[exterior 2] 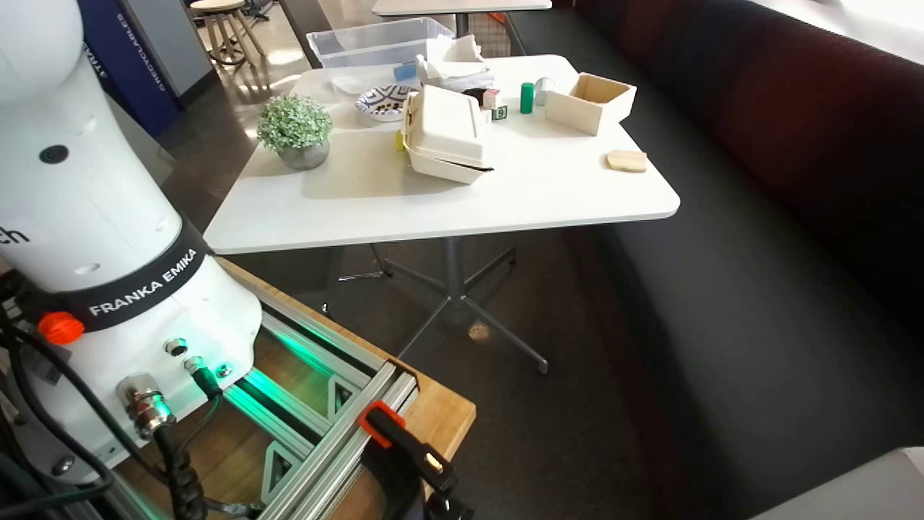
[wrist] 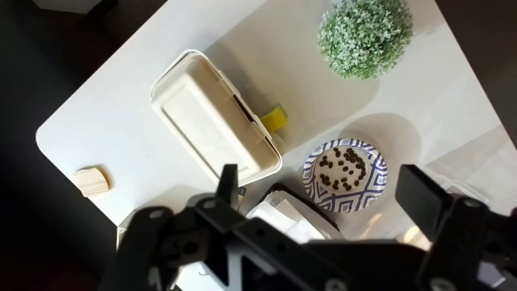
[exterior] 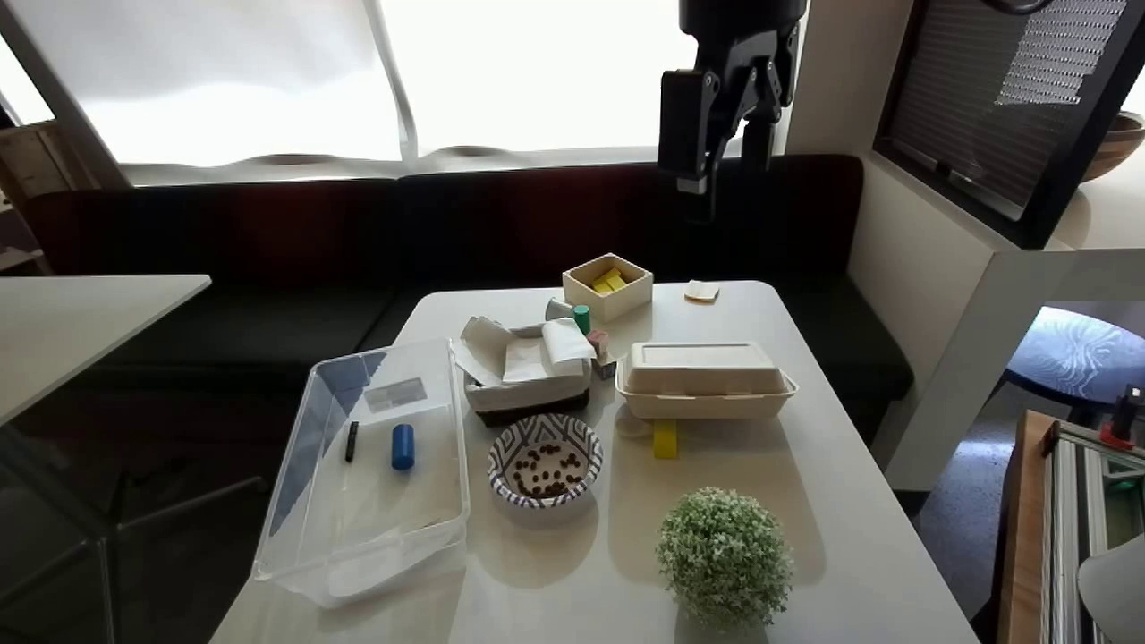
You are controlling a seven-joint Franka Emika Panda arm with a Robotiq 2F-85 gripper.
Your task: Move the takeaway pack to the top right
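Observation:
The takeaway pack (exterior: 702,383) is an off-white lidded clamshell box standing flat on the white table. It also shows in an exterior view (exterior 2: 446,130) and in the wrist view (wrist: 208,121). Its lid is down, with narrow dark gaps along the rim. My gripper (exterior: 723,165) is high above the table, well apart from the pack. In the wrist view my gripper (wrist: 322,182) is open with nothing between its fingers. The pack lies left of and beyond the fingers there. The gripper is out of frame in the view that shows the arm's base.
A yellow block (exterior: 665,439) sits beside the pack. A patterned bowl (exterior: 508,438), a paper-lined basket (exterior: 528,394), a clear bin (exterior: 313,501) and a plant (exterior: 725,559) stand around it. A wooden box (exterior: 617,300) and a wood piece (exterior: 701,292) are near the far edge.

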